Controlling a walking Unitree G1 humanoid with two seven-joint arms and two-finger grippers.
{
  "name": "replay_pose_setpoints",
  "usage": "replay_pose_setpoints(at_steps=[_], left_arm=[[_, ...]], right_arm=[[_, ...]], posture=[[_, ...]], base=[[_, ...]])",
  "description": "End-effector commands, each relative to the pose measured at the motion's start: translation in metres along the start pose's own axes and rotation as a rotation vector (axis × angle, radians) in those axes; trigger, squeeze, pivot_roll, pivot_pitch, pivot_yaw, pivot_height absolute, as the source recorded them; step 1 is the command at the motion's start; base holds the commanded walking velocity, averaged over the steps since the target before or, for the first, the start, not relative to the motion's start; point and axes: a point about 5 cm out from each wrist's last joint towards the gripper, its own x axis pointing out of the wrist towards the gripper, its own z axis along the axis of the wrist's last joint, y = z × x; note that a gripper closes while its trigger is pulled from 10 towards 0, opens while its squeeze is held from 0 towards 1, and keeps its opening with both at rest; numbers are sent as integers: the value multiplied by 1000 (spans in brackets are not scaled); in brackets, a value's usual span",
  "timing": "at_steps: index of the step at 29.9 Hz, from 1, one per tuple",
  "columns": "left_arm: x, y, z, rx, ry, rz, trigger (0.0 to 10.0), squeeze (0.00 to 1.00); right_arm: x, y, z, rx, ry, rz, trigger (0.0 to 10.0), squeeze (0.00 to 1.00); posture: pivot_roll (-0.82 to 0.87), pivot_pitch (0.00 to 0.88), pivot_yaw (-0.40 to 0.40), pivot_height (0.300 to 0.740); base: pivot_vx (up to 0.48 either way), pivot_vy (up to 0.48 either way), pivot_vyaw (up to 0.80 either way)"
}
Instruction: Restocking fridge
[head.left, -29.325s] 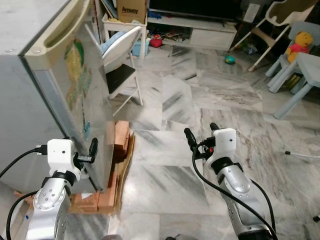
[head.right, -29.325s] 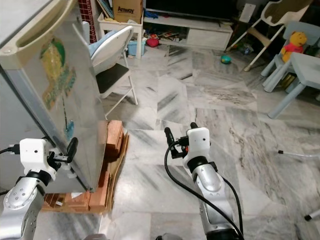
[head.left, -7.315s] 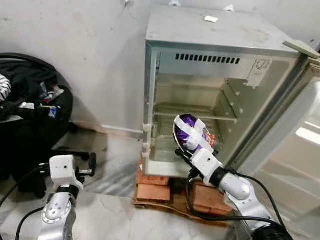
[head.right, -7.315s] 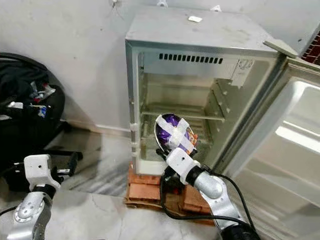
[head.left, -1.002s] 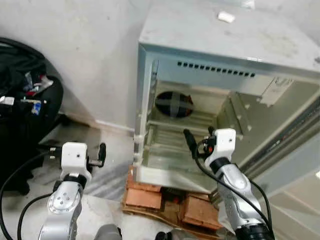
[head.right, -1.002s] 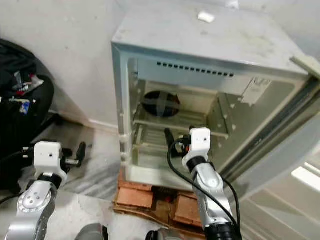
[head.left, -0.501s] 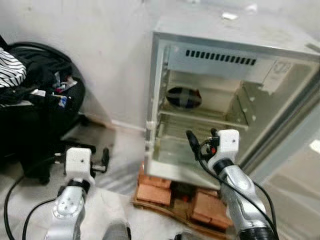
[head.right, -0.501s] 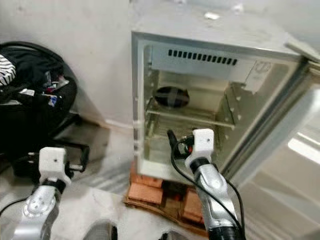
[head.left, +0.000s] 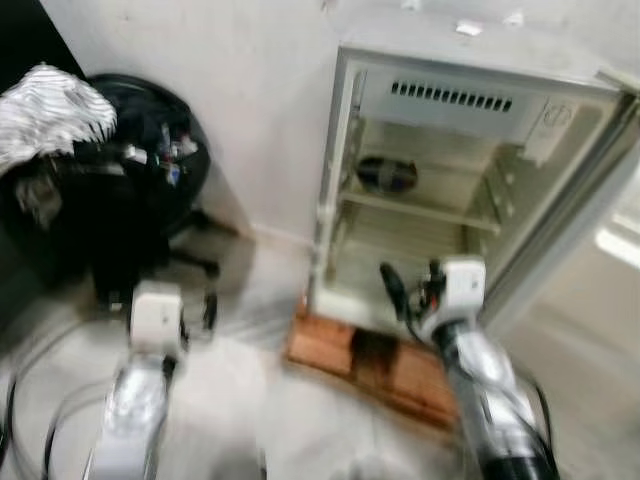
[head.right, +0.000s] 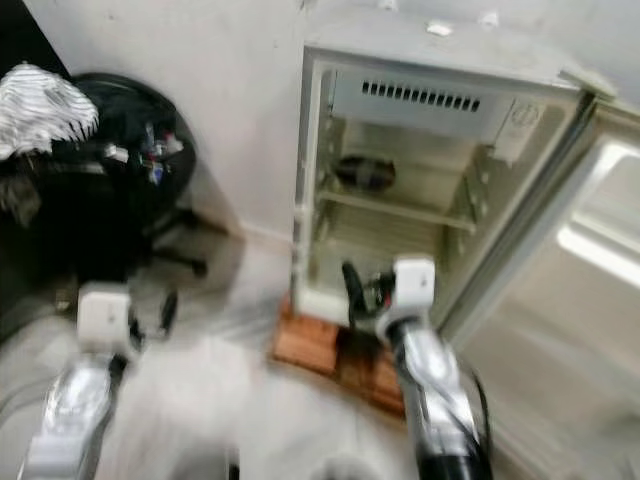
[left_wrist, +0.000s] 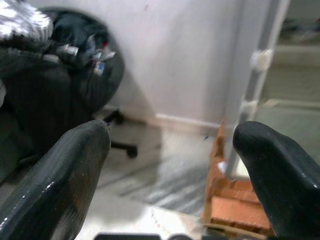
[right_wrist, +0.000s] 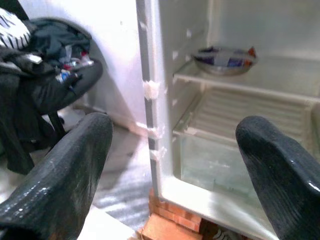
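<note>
A purple foil packet (right_wrist: 225, 55) lies on the upper shelf (head.right: 395, 212) of the open fridge (head.left: 478, 60), while the right gripper (head.left: 415, 290) hangs before the lower compartment and the left gripper (left_wrist: 170, 150) at about the same height, both jaws wide and empty

Both silver arms are bent and raised forward at about the same height. The left end effector (head.left: 210, 310) points ahead, its two black fingers (left_wrist: 70, 170) spread wide with nothing between them. The right end effector (head.left: 412, 288) likewise points forward, fingers (right_wrist: 65, 165) parted wide and empty, with black cable looping beside its wrist.
</note>
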Motion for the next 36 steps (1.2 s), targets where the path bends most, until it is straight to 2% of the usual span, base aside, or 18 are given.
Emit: replay_pose_setpoints(at_steps=[1, 8, 23, 36], left_arm=[[1, -3, 4, -17, -22, -18, 10000, 0], [1, -6, 4, -9, -23, -45, 10000, 0], [1, -9, 1, -5, -17, -69, 10000, 0], [0, -11, -1, -1, -10, -83, 10000, 0]], right_arm=[[1, -7, 4, -16, -8, -23, 10000, 0], [2, -8, 4, -16, 0, -27, 10000, 0], [3, -7, 2, -23, 2, -20, 10000, 0], [-1, -7, -16, -37, 111, 15, 10000, 0]], posture=[[111, 3, -94, 740], [109, 1, -95, 740], [106, 1, -94, 740], [104, 3, -94, 740]], base=[[0, 0, 0], [0, 0, 0], [0, -290, 0], [0, -480, 0]])
